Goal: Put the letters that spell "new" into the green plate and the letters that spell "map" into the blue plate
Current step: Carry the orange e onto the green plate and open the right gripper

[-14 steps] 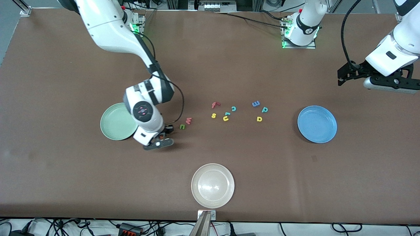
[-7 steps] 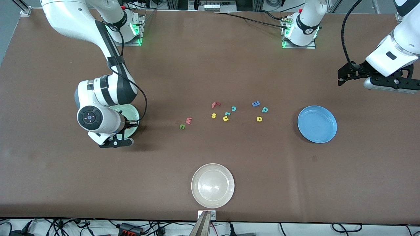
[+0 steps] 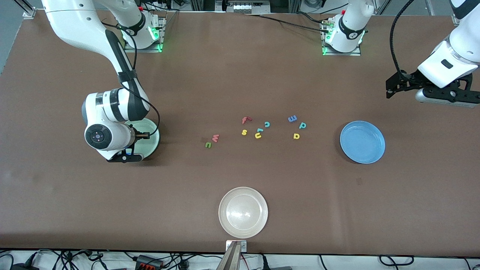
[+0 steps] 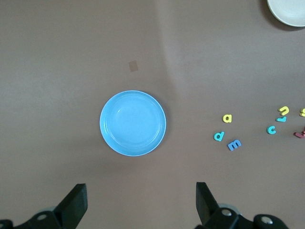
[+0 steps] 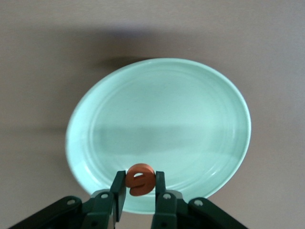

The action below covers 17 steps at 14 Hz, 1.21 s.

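Right gripper (image 5: pixel 138 195) hangs over the green plate (image 3: pixel 152 129), fingers pinched on the orange e (image 5: pixel 139 179), which stands upright between the pads. Judged: carried here to drop it in the plate, release not yet done. Plate is smooth, glossy, round with a shallow rim, and empty.

Left gripper (image 4: pixel 138 205) waits high, over bare table near the left arm's end, fingers spread wide, holding nothing. In its wrist view the blue plate (image 4: pixel 132 123) lies below it, also empty, same shape as the green one.

Remaining letters sit mid-table, flat, matte foam. Red-pink w (image 3: pixel 215 138) with olive n (image 3: pixel 208 144) just beside it at its 7 o'clock. Blue m (image 3: pixel 292 118), teal p (image 3: pixel 302 125), yellow a (image 3: pixel 296 136) cluster between the w and the blue plate.

Distractors between those groups: red f (image 3: pixel 245 120), yellow s (image 3: pixel 244 132), teal c (image 3: pixel 267 124), yellow u (image 3: pixel 258 135). Whitish plate (image 3: pixel 243 212) at 6 o'clock from them, nearer the front camera.
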Available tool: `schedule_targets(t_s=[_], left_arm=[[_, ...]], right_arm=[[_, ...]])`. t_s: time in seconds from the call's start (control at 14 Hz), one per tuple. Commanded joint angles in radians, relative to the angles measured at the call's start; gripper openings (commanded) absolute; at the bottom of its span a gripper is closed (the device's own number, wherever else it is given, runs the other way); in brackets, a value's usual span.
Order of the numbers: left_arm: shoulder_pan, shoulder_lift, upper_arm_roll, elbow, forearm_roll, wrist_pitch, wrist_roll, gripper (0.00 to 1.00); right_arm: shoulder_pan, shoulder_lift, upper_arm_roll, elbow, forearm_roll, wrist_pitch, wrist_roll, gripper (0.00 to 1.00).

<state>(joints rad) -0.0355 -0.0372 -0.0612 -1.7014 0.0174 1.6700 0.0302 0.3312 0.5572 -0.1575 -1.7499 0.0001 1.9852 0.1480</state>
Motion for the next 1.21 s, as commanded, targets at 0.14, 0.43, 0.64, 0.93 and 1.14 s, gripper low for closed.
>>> schedule_targets(t_s=[0.14, 0.43, 0.64, 0.93, 1.14], left_arm=[[0.005, 0.01, 0.0, 0.026, -0.011, -0.019, 0.027, 1.0], [0.005, 0.01, 0.0, 0.026, -0.011, -0.019, 0.028, 1.0], [0.005, 0.01, 0.0, 0.026, -0.011, -0.019, 0.027, 1.0], [0.003, 0.01, 0.0, 0.026, -0.011, -0.019, 0.027, 1.0], [0.003, 0.01, 0.0, 0.026, -0.011, -0.019, 0.025, 1.0]], right_arm=[[-0.015, 0.01, -0.001, -0.065, -0.005, 0.089, -0.01, 0.04], [-0.009, 0.024, -0.001, -0.071, -0.005, 0.092, 0.004, 0.04], [-0.018, 0.033, -0.001, -0.069, -0.002, 0.092, 0.01, 0.5], [-0.015, -0.012, -0.004, -0.054, -0.002, 0.073, 0.033, 1.0], [-0.021, -0.063, -0.004, -0.004, -0.002, 0.018, 0.021, 1.0]])
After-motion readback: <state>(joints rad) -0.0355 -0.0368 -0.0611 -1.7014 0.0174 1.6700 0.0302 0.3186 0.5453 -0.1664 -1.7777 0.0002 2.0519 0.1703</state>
